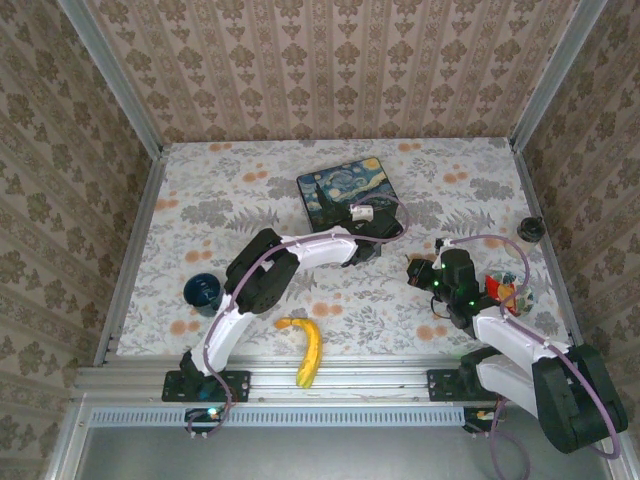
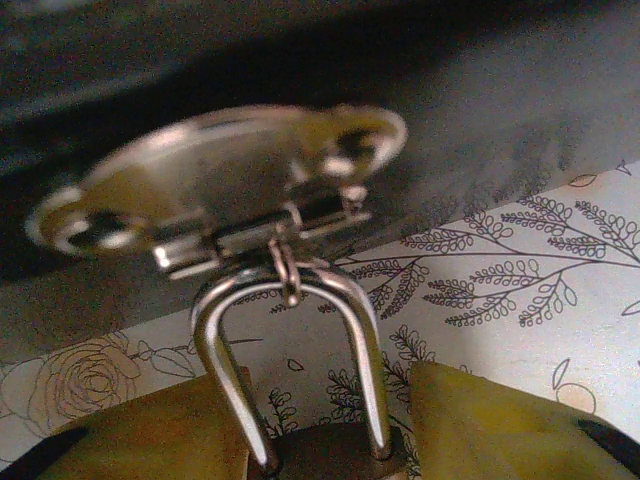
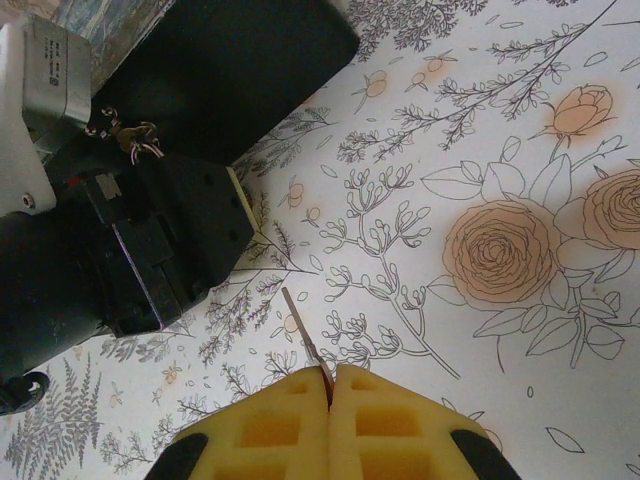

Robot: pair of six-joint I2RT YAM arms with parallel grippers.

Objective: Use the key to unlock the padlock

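The right gripper (image 3: 330, 378), at the bottom centre of its wrist view, has its yellow pads pressed together on the key (image 3: 303, 335). Only a thin edge-on sliver of the blade shows, slanting up and to the left from the fingertips.

The left gripper (image 2: 330, 440) sits at the bottom of its own wrist view with its pads on either side of the padlock (image 2: 335, 458). They appear to be still open around the brass body. The silvery shackle (image 2: 222, 360) rises from the body straight up the frame. At its top a small ring (image 2: 288, 272) links it to a blurred oval metal piece (image 2: 230, 170), which lies in front of the dark side of the starry-night tin box (image 1: 335, 190).

In the top view the left gripper is at mid-frame by the tin's lower right corner, and the right gripper lies just to its lower right, near but not touching. The coming move turns on this: the key points up-left toward the left gripper, while the padlock's long axis runs from the pads out toward the tin. The keyhole cannot be seen. It probably faces back toward the left gripper's palm, so the lock may need turning before the key can enter.
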